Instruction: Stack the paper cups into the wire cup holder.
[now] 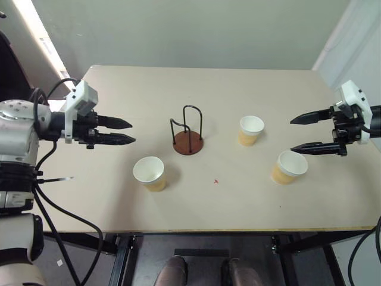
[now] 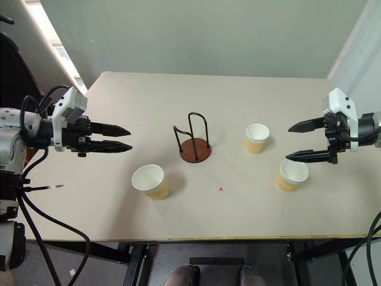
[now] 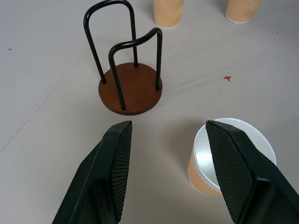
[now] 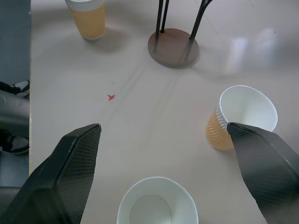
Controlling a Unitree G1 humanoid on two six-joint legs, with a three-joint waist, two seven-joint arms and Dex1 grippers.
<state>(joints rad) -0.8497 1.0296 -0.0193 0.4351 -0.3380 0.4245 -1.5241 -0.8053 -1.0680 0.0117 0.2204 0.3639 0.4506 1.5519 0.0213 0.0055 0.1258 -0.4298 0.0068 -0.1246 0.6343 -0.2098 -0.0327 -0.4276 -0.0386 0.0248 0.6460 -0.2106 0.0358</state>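
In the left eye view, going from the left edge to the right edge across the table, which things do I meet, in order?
Left hand → cup near the front edge → wire cup holder → cup further back → cup on the right → right hand.

Ribbed paper cups [image 1: 149, 173], matt table [image 1: 208, 95]

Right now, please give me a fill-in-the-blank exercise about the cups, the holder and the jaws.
1. The table holds ___ paper cups.
2. The wire cup holder contains ___ cups.
3. The right gripper has its jaws ___.
4. The left gripper holds ___.

Missing words: three; no; open; nothing
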